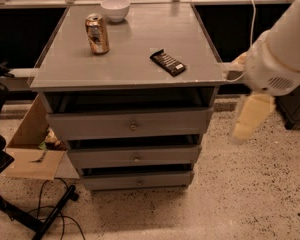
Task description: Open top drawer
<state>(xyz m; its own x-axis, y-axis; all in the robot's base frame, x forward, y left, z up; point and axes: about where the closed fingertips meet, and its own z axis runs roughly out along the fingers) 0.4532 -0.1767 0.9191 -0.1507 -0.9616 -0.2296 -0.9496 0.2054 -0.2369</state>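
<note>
The grey cabinet (125, 59) has three drawers stacked in its front. The top drawer (90, 125) is the widest and tallest, with a small round metal knob (133, 126) at its centre. A dark gap shows above its front panel. My gripper (250, 120), cream-coloured, hangs from the white arm (282, 54) to the right of the cabinet. It is level with the top drawer and apart from it, past the cabinet's right corner.
A soda can (97, 33), a white bowl (115, 8) and a dark snack bar (168, 62) lie on the cabinet top. The two narrower drawers (135, 157) sit below. An open cardboard box (32, 151) and black cables (50, 209) are on the floor at the left.
</note>
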